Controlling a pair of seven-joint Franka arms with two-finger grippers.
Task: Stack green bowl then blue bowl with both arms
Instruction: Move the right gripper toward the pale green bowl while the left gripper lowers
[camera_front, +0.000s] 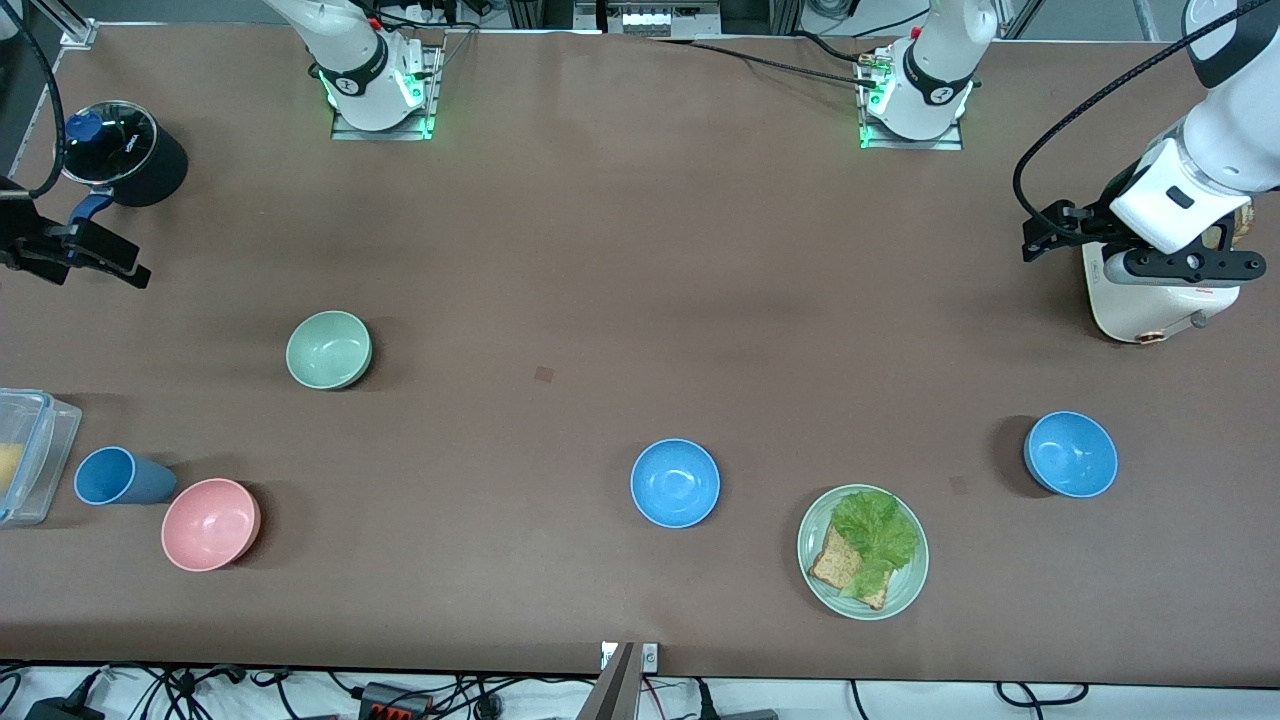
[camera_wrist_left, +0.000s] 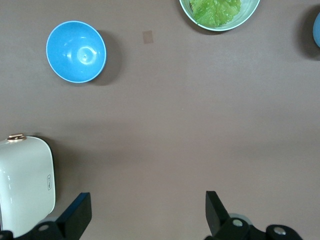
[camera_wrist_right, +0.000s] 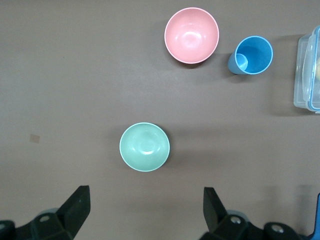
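The green bowl (camera_front: 329, 349) stands upright toward the right arm's end of the table; in the right wrist view (camera_wrist_right: 144, 146) it lies just ahead of my open fingers. Two blue bowls stand nearer the front camera: one mid-table (camera_front: 675, 483), one at the left arm's end (camera_front: 1071, 454). The left wrist view shows the latter (camera_wrist_left: 76, 51) and an edge of the other (camera_wrist_left: 317, 30). My right gripper (camera_front: 108, 240) (camera_wrist_right: 146, 200) is open and empty, up in the air beside a black pot. My left gripper (camera_front: 1185, 265) (camera_wrist_left: 148, 205) is open and empty over a white appliance.
A pink bowl (camera_front: 211, 524), a blue cup (camera_front: 115, 476) and a clear container (camera_front: 30, 450) sit at the right arm's end. A green plate (camera_front: 806, 545) holds lettuce and bread. There are also a black lidded pot (camera_front: 120, 150) and a white appliance (camera_front: 1140, 305).
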